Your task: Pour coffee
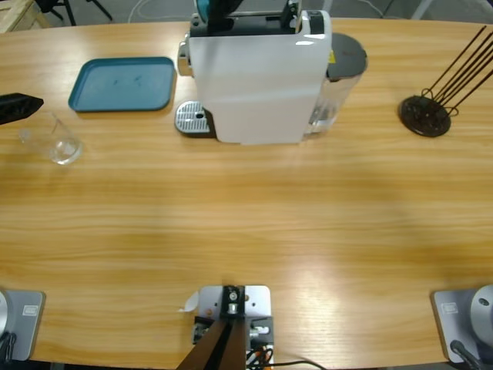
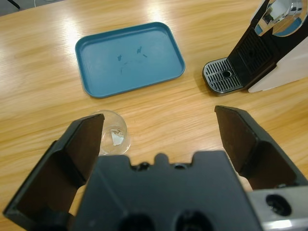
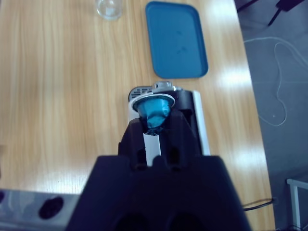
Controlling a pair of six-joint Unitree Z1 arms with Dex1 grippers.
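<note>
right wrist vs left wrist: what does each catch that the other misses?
Only the right wrist view: the right gripper shut on a teal coffee capsule above the white coffee machine's top.

Only the left wrist view: the open left gripper.

Both: the teal rectangular tray, small clear glass cup, metal drip grate, wooden table.

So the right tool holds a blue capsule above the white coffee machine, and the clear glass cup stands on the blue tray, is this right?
Not quite. The clear glass cup stands on the wooden table, beside the blue rectangular tray, not on it; the high view shows this. The rest holds: the right tool holds the blue capsule above the white coffee machine.
</note>
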